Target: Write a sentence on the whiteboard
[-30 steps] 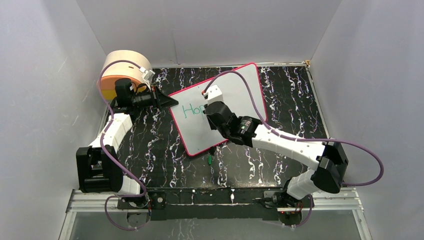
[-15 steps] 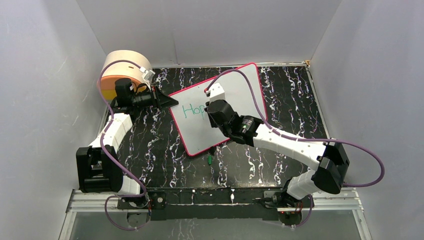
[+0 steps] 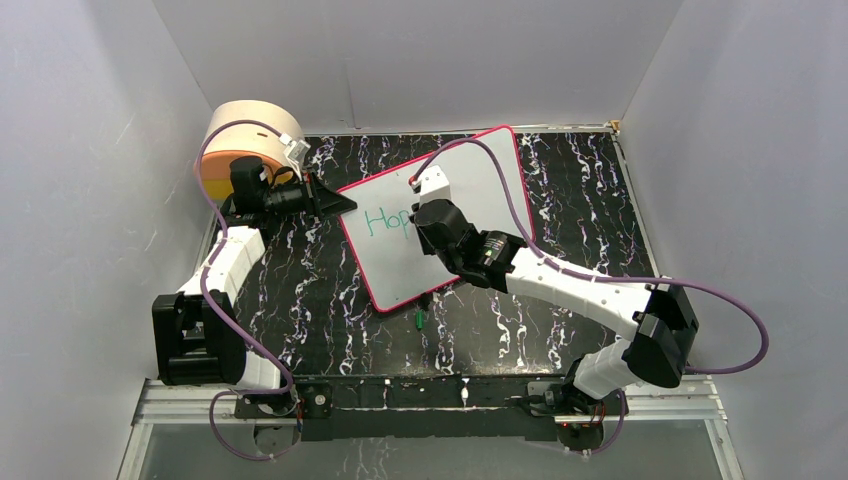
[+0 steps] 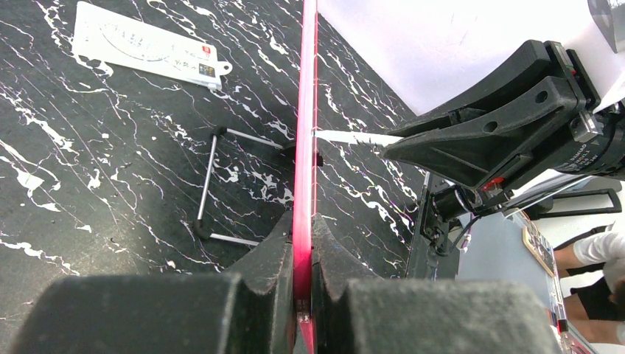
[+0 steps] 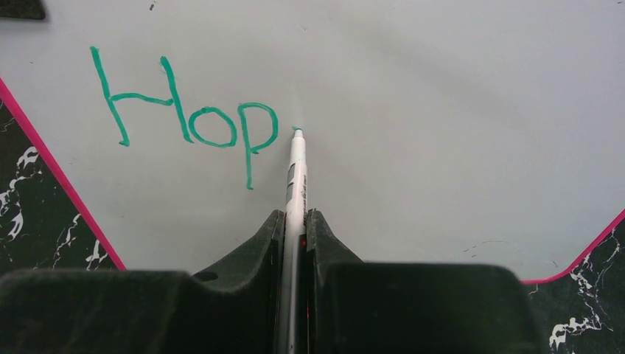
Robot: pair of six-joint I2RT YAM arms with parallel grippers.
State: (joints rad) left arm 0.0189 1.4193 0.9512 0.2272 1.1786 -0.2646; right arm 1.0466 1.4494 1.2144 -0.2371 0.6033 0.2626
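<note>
Grip on both sides explains the layout. The left claw (image 4: 302, 221) pinches the pink rim of the whiteboard (image 3: 395, 265), steadying it where it sits skewed at mid-bench (image 3: 570, 190). The right claw (image 5: 295, 217) is clamped tight on the pen (image 5: 297, 166), whose tip touches the board just right of the sentence (image 5: 188, 122), so far only "Hop". Since a second ago the right claw has barely moved; no new letter shows.
</note>
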